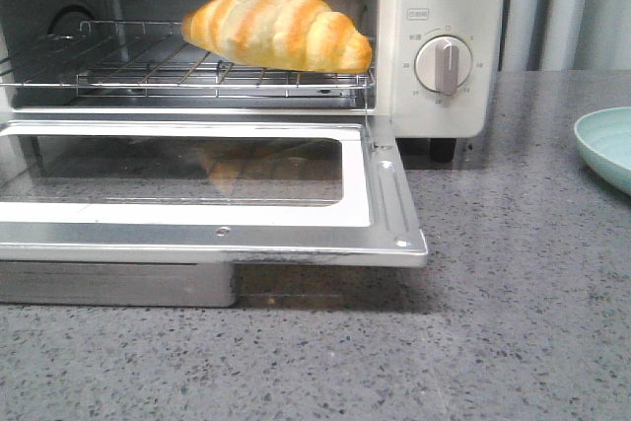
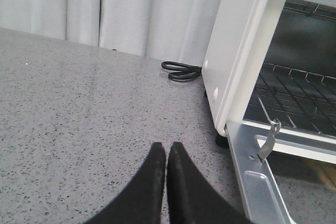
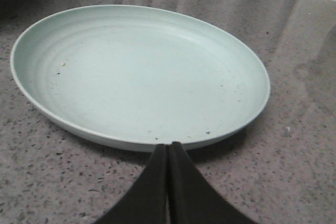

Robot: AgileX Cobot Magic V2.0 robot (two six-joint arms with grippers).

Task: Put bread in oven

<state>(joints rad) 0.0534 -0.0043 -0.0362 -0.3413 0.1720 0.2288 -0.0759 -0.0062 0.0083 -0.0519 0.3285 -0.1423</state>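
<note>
The bread [image 1: 278, 25], a golden-orange roll with pale stripes, lies on the wire rack [image 1: 148, 66] inside the cream-white oven [image 1: 434, 56], toward the rack's right side. The oven's glass door [image 1: 197, 184] is dropped open and flat. The oven also shows in the left wrist view [image 2: 239, 56]. My left gripper [image 2: 166, 148] is shut and empty over the countertop, to the left of the oven. My right gripper [image 3: 169, 146] is shut and empty at the near rim of a pale green plate [image 3: 136, 72]. Neither gripper shows in the front view.
The pale green plate's edge shows at the right of the front view [image 1: 606, 145]. A black coiled cord [image 2: 181, 71] lies on the grey speckled counter [image 2: 79, 103] behind the oven's left side. White curtains hang at the back.
</note>
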